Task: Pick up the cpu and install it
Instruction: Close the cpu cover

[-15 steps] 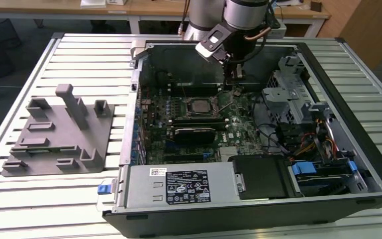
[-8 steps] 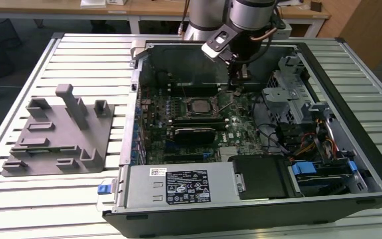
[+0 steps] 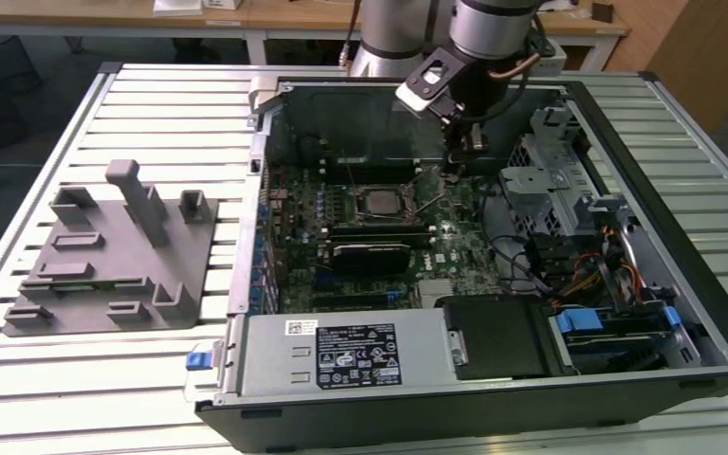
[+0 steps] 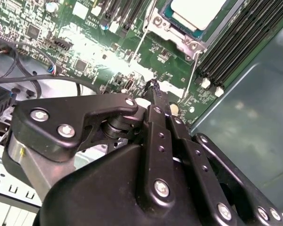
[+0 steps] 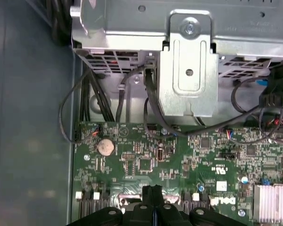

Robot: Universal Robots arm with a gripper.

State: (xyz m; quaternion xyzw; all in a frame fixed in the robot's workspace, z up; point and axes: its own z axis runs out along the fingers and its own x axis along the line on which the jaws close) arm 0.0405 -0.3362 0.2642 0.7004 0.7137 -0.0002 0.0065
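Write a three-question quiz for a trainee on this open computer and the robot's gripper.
1. True or false: the cpu lies in its metal frame on the green board.
2. The gripper hangs over: A the grey plate; B the green board; C the bare table.
3. Fill in: the gripper's fingers are ___ (open or shut).

Key: 1 true; 2 B; 3 shut, with nothing between them.
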